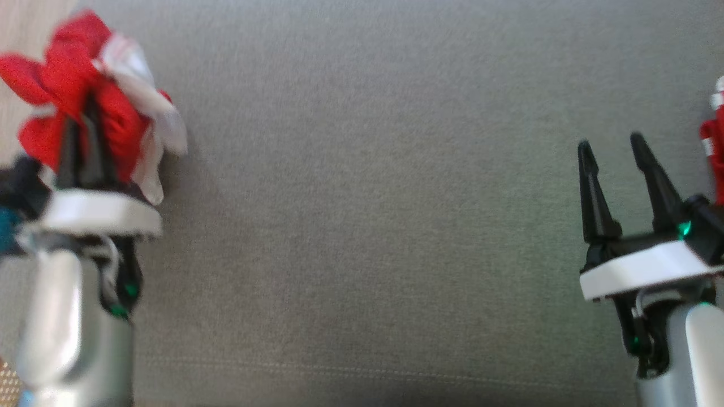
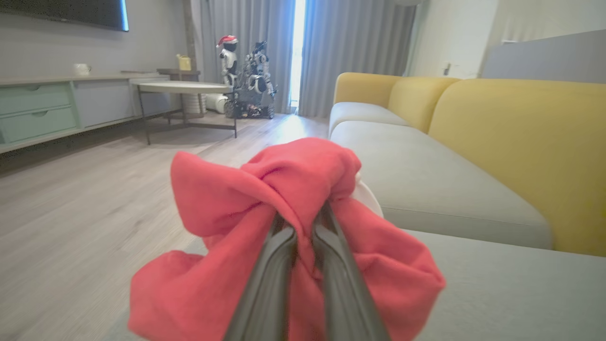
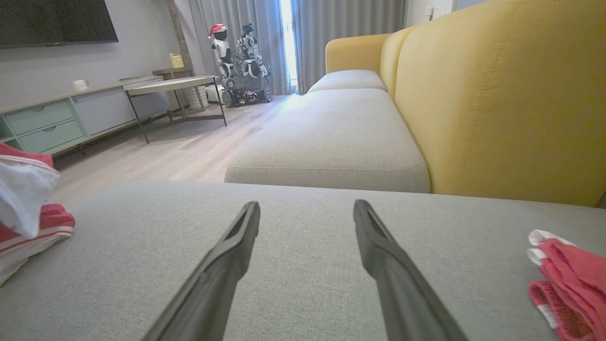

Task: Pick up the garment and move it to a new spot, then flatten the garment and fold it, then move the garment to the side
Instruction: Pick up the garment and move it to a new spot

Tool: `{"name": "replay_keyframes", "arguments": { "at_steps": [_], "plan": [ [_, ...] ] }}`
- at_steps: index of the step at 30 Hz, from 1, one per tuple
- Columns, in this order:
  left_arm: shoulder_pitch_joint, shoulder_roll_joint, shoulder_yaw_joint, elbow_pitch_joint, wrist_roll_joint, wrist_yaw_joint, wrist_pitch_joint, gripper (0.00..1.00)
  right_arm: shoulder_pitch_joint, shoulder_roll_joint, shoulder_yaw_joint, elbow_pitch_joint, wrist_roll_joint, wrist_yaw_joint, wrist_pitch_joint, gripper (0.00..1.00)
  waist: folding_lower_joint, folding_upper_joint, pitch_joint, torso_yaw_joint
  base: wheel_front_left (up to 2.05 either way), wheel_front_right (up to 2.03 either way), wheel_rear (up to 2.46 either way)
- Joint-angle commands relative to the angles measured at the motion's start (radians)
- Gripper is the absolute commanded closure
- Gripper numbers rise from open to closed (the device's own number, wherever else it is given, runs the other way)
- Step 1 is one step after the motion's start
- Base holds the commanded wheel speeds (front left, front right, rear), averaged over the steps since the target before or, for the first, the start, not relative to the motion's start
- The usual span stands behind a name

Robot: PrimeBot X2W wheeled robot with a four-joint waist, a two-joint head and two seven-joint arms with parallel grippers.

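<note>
Head view, upper left of frame: garment point(image 1: 68, 73), red with white, bunched at the edge of the grey seat cushion point(image 1: 367, 198); left gripper point(image 1: 82, 135) jaws drawn narrow, pinching a fold of the red cloth; in the left wrist view the cloth wraps around both fingers point(image 2: 331, 246). Lower right of frame: right gripper point(image 1: 611, 144) jaws wide, holding nothing, over bare cushion; well apart from the garment. Far right edge: second red-and-white cloth point(image 1: 714, 141) near that gripper; touching or not, cannot tell.

Nothing here can be read — no lettering or label shows on the red garment point(image 2: 293, 189), the yellow sofa point(image 3: 497, 94) or the dark screen point(image 3: 52, 21).
</note>
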Motion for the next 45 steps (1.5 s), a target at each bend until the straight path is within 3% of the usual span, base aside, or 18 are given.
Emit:
{"name": "replay_keyframes", "arguments": {
  "at_steps": [1,6,14,28,35,36,37,38,42,45],
  "plan": [
    [0.029,0.019,0.011,-0.092,0.020,0.003,-0.009,1.00,0.016,0.009,0.010,-0.031,0.006,0.002,-0.011,0.00,0.0000,0.0000,-0.047,-0.022,0.00,0.00,0.00],
    [0.190,-0.018,-0.060,-0.244,0.038,0.003,0.037,1.00,0.048,0.017,0.013,-0.038,0.000,0.002,-0.008,0.00,0.0000,0.0000,-0.071,-0.078,0.00,0.00,0.00],
    [0.229,-0.049,-0.165,-0.269,0.052,-0.027,0.099,1.00,0.041,0.022,0.031,-0.043,0.003,0.002,-0.018,0.00,0.0000,0.0000,-0.073,-0.177,0.00,0.00,0.00],
    [-0.021,-0.103,-0.372,-0.115,0.085,-0.099,0.133,1.00,0.006,0.041,0.063,-0.013,0.050,0.002,-0.062,0.00,0.0000,0.0000,0.024,-0.403,0.00,0.00,0.00],
    [-0.037,-0.108,-0.445,0.017,0.073,-0.121,0.199,1.00,-0.005,0.047,0.070,0.022,0.067,0.002,-0.096,0.00,0.0000,0.0000,0.058,-0.441,0.00,0.00,0.00],
    [-0.034,-0.109,-0.452,0.027,0.067,-0.123,0.203,0.85,-0.006,0.047,0.069,0.026,0.068,0.002,-0.100,0.00,0.0000,0.0000,0.059,-0.440,0.00,0.00,0.00],
    [-0.030,-0.110,-0.458,0.036,0.059,-0.126,0.208,0.52,-0.006,0.048,0.068,0.030,0.068,0.002,-0.102,0.00,0.0000,0.0000,0.059,-0.435,0.00,0.00,0.00],
    [-0.027,-0.110,-0.464,0.043,0.049,-0.128,0.214,0.00,-0.007,0.048,0.070,0.032,0.067,0.002,-0.103,0.00,0.0000,0.0000,0.058,-0.429,0.00,0.00,0.00],
    [-0.017,-0.107,-0.468,0.037,0.041,-0.126,0.199,0.00,-0.012,0.043,0.067,0.038,0.045,0.002,-0.103,0.00,0.0000,0.0000,0.043,-0.392,0.00,0.00,0.00],
    [-0.001,-0.101,-0.457,0.005,0.046,-0.100,0.167,0.00,-0.013,0.039,0.058,0.036,0.037,0.002,-0.096,0.00,0.0000,0.0000,0.026,-0.356,0.00,0.00,0.00]
  ]
}}
